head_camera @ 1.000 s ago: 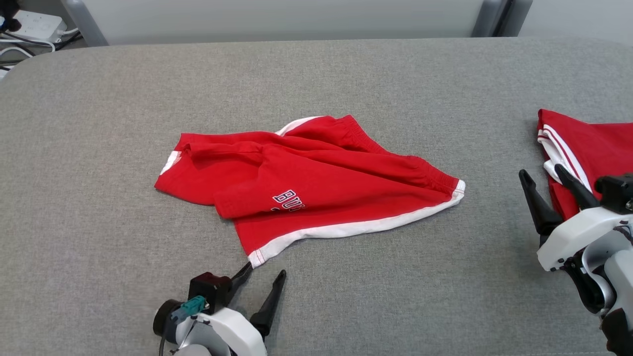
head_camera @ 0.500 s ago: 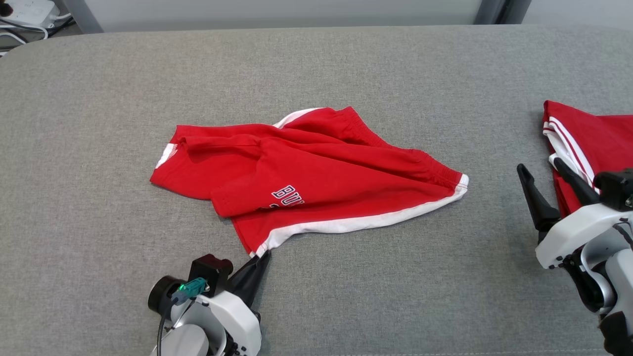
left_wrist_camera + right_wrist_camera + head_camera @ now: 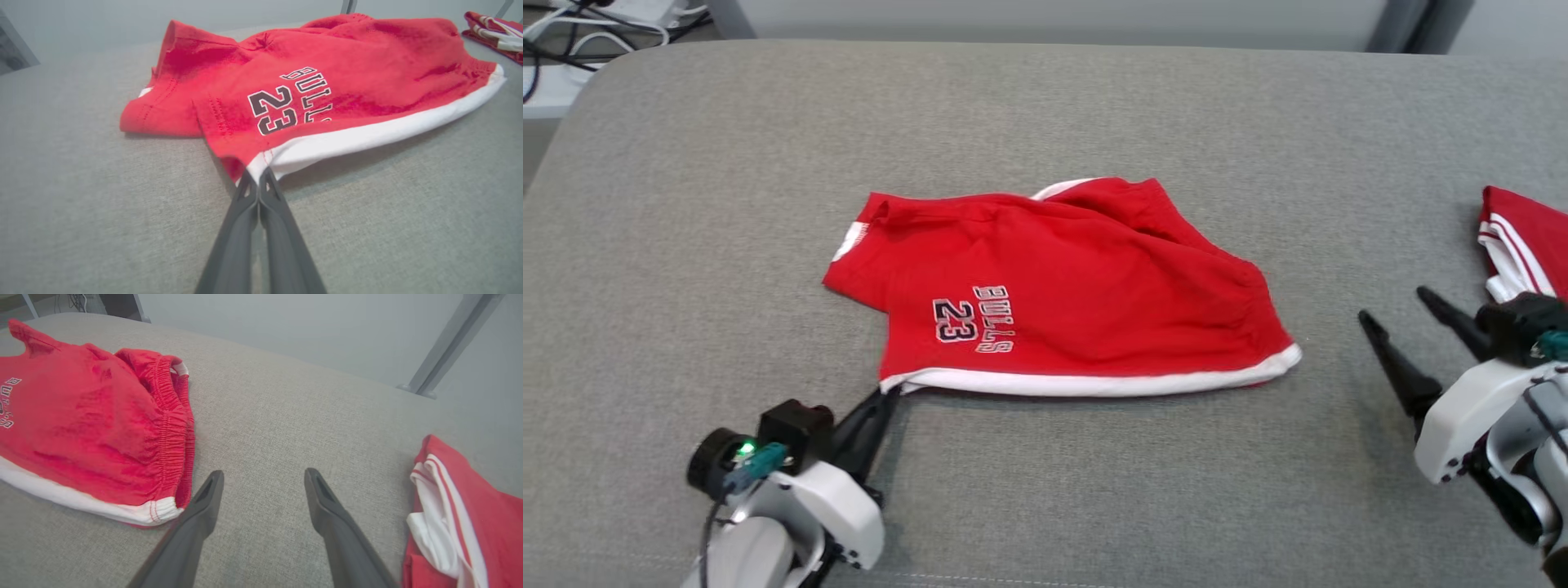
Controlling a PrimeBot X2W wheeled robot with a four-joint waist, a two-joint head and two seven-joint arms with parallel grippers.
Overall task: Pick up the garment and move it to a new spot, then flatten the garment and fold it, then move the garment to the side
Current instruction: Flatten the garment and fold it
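Down near-left, your left gripper [image 3: 888, 398] was clamped on the white-trimmed red fabric shorts [image 3: 1094, 318], right gripper [image 3: 1392, 306] spread wide; pickup step, probably needs a lift next.

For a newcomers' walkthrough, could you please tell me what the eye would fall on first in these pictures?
The red shorts printed BULLS 23 stand out at once, lying in the middle of the grey padded surface. The left gripper is shut on their near left white-trimmed corner. At the right edge lies a second red garment with white stripes, the open right gripper beside it.
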